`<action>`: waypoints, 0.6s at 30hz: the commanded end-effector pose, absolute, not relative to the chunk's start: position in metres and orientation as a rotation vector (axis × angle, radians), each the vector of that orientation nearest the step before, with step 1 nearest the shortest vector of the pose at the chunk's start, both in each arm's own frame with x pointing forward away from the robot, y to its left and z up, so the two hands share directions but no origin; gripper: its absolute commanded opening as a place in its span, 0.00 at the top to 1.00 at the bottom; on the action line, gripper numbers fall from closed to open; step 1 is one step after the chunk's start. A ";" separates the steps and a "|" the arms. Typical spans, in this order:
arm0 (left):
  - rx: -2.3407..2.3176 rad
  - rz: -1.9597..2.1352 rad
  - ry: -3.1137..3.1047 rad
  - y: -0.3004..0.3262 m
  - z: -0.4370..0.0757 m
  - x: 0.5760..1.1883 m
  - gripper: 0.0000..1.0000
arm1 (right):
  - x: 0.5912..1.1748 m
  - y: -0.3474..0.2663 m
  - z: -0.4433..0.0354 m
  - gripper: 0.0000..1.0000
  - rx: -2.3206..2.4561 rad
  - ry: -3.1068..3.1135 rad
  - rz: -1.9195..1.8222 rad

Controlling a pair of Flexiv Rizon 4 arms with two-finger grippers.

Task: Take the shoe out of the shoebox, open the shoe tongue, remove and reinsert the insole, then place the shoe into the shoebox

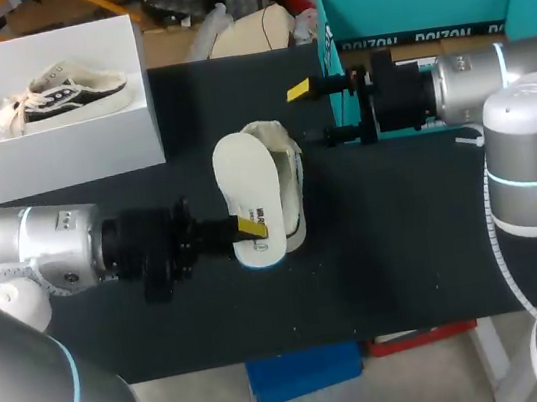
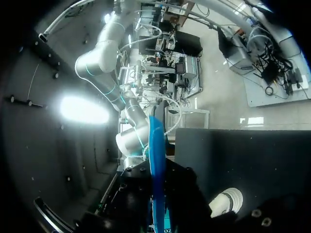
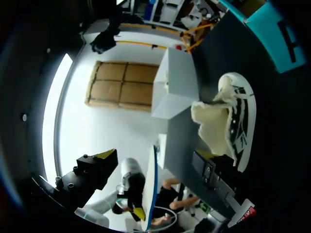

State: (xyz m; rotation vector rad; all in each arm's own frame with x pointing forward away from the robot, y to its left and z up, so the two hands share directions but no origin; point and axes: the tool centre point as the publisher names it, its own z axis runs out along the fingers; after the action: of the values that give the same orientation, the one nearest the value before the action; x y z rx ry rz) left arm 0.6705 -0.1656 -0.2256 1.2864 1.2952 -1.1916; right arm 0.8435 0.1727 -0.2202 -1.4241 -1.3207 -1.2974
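Head view shows the left jaws closed on the insole (image 1: 247,189), gripping it near its end toward the desk's near edge, with one yellow fingertip (image 1: 250,227) lying across its upper face. In the left wrist view the insole (image 2: 156,165) appears edge-on, running straight out between the fingers.

The insole's long axis runs from the near edge toward the far edge of the desk (image 1: 406,241). The shoe (image 1: 289,183) lies around the desk's middle on the same axis, just beside the insole on the side toward the right edge and partly under it. In my judgement, reinsertion turns on this parallel lie: the insole needs only to be tipped and slid along its length into the shoe's opening, and the left arm (image 1: 64,254) already holds it.

The right jaws stand open, fingers wide apart with nothing between them, over the far right part of the desk, close beside the shoe's far end. The right wrist view puts the shoe (image 3: 233,116) ahead of those jaws, its patterned side turned toward them.

A white shoebox (image 1: 89,147) sits at the far left corner with another shoe (image 1: 61,98) inside. A teal box (image 1: 421,1) stands at the far right corner. Which box is to receive the shoe cannot be settled.
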 end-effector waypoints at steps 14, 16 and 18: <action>1.291 -1.135 0.986 -0.169 -0.273 0.723 1.00 | 0.843 0.174 -0.221 0.00 -1.426 -1.319 -1.300; 1.289 -1.137 0.988 -0.169 -0.273 0.730 1.00 | 0.843 0.174 -0.221 0.00 -1.426 -1.319 -1.300; 1.288 -1.131 0.996 -0.170 -0.274 0.738 1.00 | 0.843 0.174 -0.221 0.00 -1.426 -1.319 -1.300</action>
State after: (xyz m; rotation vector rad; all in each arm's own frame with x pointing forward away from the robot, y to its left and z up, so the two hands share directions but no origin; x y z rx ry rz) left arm 0.7228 -0.1636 -0.2712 1.2712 1.0125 -1.1164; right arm 0.8436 0.1729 -0.2202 -1.4243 -1.3210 -1.2970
